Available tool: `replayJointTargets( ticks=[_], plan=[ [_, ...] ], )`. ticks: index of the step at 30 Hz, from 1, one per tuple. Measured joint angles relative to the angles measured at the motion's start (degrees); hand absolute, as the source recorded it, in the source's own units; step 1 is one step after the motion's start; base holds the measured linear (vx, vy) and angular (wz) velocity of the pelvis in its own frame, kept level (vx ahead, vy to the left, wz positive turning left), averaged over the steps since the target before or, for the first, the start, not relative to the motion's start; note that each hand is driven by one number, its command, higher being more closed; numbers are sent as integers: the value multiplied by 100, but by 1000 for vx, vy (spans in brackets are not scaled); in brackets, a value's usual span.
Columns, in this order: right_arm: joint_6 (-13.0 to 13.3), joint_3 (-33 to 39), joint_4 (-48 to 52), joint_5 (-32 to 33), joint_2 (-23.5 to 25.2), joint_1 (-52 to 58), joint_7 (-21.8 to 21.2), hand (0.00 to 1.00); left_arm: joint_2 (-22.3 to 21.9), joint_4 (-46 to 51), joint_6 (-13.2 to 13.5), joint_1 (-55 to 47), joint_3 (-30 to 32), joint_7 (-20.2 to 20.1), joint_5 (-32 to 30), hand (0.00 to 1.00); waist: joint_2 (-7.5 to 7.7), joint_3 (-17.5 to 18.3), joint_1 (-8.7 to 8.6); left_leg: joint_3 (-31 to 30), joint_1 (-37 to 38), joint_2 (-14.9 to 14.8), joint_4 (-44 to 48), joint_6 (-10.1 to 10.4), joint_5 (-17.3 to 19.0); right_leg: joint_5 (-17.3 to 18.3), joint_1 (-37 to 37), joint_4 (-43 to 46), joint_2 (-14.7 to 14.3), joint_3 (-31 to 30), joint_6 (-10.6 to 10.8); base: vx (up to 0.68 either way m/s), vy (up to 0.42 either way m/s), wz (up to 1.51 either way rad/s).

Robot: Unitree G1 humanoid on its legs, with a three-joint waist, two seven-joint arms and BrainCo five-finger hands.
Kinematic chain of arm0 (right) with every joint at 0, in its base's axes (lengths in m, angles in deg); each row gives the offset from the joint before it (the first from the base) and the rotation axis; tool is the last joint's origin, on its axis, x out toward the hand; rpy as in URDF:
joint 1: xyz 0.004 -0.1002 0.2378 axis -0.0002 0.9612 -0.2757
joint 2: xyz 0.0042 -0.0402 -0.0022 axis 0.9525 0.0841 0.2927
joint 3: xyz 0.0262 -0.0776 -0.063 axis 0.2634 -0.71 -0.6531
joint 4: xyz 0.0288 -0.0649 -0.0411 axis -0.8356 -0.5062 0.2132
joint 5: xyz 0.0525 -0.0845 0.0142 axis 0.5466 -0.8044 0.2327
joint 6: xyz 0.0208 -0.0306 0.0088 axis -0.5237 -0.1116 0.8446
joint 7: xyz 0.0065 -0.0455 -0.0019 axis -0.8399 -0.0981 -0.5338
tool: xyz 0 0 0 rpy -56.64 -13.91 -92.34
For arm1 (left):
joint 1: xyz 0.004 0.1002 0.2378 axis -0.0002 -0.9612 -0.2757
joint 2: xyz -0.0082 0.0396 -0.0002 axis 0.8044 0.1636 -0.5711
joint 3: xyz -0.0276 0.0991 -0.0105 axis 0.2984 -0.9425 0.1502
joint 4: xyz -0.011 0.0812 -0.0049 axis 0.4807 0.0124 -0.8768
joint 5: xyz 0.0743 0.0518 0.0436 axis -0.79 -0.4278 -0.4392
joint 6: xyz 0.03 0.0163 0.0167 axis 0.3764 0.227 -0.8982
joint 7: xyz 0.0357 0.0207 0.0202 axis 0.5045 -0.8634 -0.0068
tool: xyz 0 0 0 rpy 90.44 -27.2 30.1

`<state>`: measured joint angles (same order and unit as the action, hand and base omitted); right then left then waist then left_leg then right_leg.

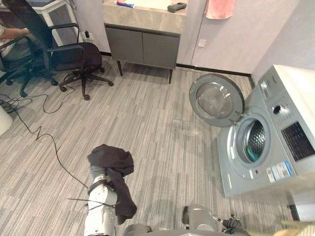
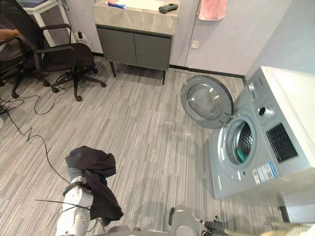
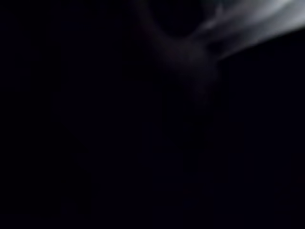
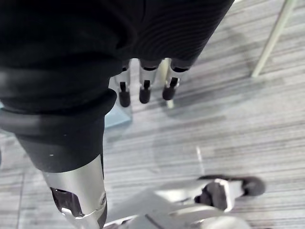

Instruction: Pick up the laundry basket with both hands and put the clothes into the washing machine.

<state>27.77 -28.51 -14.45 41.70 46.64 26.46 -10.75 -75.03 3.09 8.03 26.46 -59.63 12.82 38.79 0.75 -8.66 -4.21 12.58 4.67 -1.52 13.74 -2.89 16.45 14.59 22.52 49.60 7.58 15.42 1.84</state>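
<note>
While the black garment lies draped over the left hand, well apart from the washing machine whose door stands swung open, I cannot tell whether the fingers under the cloth are curled on it or merely carrying it; the right hand hangs with fingers straight and relaxed, holding nothing. Risk one: if held loosely, the cloth could slide onto the floor during the swing toward the drum opening. Risk two: the long hanging tail may catch the door or the opening's rim and stay outside.
</note>
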Motion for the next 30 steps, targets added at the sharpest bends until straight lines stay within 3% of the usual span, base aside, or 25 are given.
replayJointTargets(
  ticks=[2, 3, 4, 5, 6, 7, 8, 10, 11, 14, 16, 17, 18, 19, 20, 21, 22, 23, 24, 26, 28, 30],
  plan=[
    [-7, 1, 9, 84, 13, 6, 0, 0, -72, 0, -1, 9, -134, -23, -5, 100, 0, 23, -16, 63, 343, 89, -333, 86, 74, -70, 57, -1104, 102, 869, -105, 511, 40, 11],
    [-10, -5, 8, 88, 8, 57, -10, 0, -133, 1, -8, 7, -154, -37, -21, 100, -2, 157, -5, 244, 551, 128, -506, 237, 176, -321, 46, -1869, 152, 1879, -472, 649, 36, -3],
    [-16, -47, 16, 88, 38, 153, -13, 0, -158, 2, -13, -11, -163, -50, -71, 100, 138, 321, -11, 335, 763, 189, -451, 450, 299, -486, -60, -2304, 87, 2357, -801, 860, 14, 10],
    [-18, -92, 27, 90, 27, 202, -18, 0, -211, -31, -62, 14, -149, -73, -112, 100, 105, 263, -82, 408, 740, 45, 185, 650, 482, -801, -252, -2403, -8, 2351, -1564, 755, -6, 19],
    [-17, -28, 110, 109, -13, 177, -41, 0, -348, -18, -136, 7, -111, -94, -130, 100, -100, 176, -174, 512, 425, -354, 1461, 757, 556, -643, -573, -2470, -199, 2438, -1495, 729, -25, 0],
    [-16, -66, 261, 108, -68, 206, -65, 0, -470, 1, -141, -5, -73, -118, -189, 100, -217, 138, -122, 563, -114, -790, 3004, 778, 84, -542, -866, -2628, -480, 2296, -1437, 681, -18, -83],
    [-10, -190, 492, 159, -98, 211, -43, 0, -487, 8, -136, -16, -107, -157, -223, 100, -337, 165, 111, 485, -707, -1250, 4662, 861, -589, -500, -1218, -2877, -880, 1924, -1417, 672, -12, -133],
    [35, -414, 837, 194, -97, 149, 1, 0, -488, 18, -140, -19, -126, -166, -219, 100, -341, 154, 245, 218, -1371, -1579, 6016, 879, -611, -482, -1742, -3152, -1167, 1423, -1427, 622, 56, -158],
    [61, -519, 984, 177, -74, 143, 13, 0, -485, 24, -141, -34, -128, -190, -220, 100, -290, 137, 238, 175, -1657, -1670, 6181, 831, -584, -479, -2025, -3350, -1212, 1162, -1420, 689, 110, -153],
    [124, -841, 1123, 105, 91, 48, 58, 0, -457, 97, -169, -182, -140, -309, -283, 100, -158, 108, 321, 191, -2216, -2006, 5531, 437, -340, -523, -2724, -3823, -1172, 130, -1351, 534, 188, -166],
    [129, -1069, 1124, 78, 186, -48, 123, 0, -425, 98, -187, -305, -149, -402, -384, 100, -147, 99, 426, -126, -2286, -1788, 4103, 314, -220, -549, -2878, -3941, -1052, -630, -1309, 366, 322, -173],
    [204, -1179, 1037, 58, 166, -36, 109, 0, -427, 99, -200, -390, -205, -435, -503, 100, -157, 127, 531, -700, -2172, -1309, 2605, 421, -279, -550, -2776, -3873, -892, -1083, -1032, 353, 441, -211],
    [244, -1252, 963, 2, 115, -37, 102, 0, -451, 102, -195, -473, -271, -503, -577, 100, -296, 187, 589, -1519, -2064, -926, 1310, 706, -597, -392, -2694, -3807, -804, -1358, -588, 404, 561, -207],
    [242, -1271, 963, -59, 77, -12, 99, 0, -485, 95, -193, -493, -320, -511, -621, 100, -457, 182, 581, -1855, -2042, -893, 909, 705, -1088, -255, -2682, -3754, -829, -1486, -321, 319, 506, -177],
    [220, -1275, 790, -169, 42, 0, 53, 0, -460, -32, -229, -464, -369, -557, -724, 100, -623, 131, 522, -1992, -1979, -1029, 1026, 1178, -942, -34, -2610, -3509, -905, -1785, -76, 317, 583, -158],
    [218, -1298, 749, -258, 140, 11, -23, 0, -463, -134, -246, -412, -235, -536, -709, 100, -384, 107, 547, -1478, -1827, -992, 1140, 1045, -698, 84, -2363, -3118, -616, -1748, 136, 207, 446, -168],
    [226, -1396, 740, -327, 170, 4, -60, 0, -439, -138, -248, -444, -221, -519, -709, 100, -299, 98, 564, -1206, -1720, -990, 1148, 988, -603, 96, -2235, -2949, -468, -1516, 155, 190, 372, -170],
    [243, -1517, 696, -389, 197, 0, -113, 0, -426, -138, -251, -486, -228, -523, -699, 100, -160, 106, 596, -761, -1490, -1026, 1074, 921, -505, 87, -2124, -2746, -200, -984, 147, 105, 216, -196],
    [273, -1634, 440, -461, 202, -49, -147, 0, -375, -175, -244, -525, -294, -599, -624, 100, -40, 176, 641, -193, -1224, -1086, 958, 873, -395, 71, -1992, -2588, 209, 83, 86, 118, 242, -218],
    [324, -1646, 107, -579, 178, -218, -166, 0, -195, -275, -237, -396, -441, -709, -543, 100, -3, 210, 611, 453, -1060, -1264, 962, 897, -160, -33, -1791, -2615, 557, 1338, -126, 74, 221, -192],
    [353, -1594, -14, -589, 108, -334, -177, 0, -72, -456, -228, -177, -536, -781, -544, 100, -43, 219, 480, 661, -1197, -1529, 1173, 938, -16, -61, -1540, -2602, 574, 1288, -169, 59, 98, -98],
    [364, -1407, -180, -582, 48, -364, -184, 0, -37, -816, -231, 99, -586, -778, -544, 100, -45, 220, 435, 780, -1225, -1822, 1374, 953, 32, -124, -1350, -2594, 812, 1148, -11, 127, -36, -60]
  ],
)
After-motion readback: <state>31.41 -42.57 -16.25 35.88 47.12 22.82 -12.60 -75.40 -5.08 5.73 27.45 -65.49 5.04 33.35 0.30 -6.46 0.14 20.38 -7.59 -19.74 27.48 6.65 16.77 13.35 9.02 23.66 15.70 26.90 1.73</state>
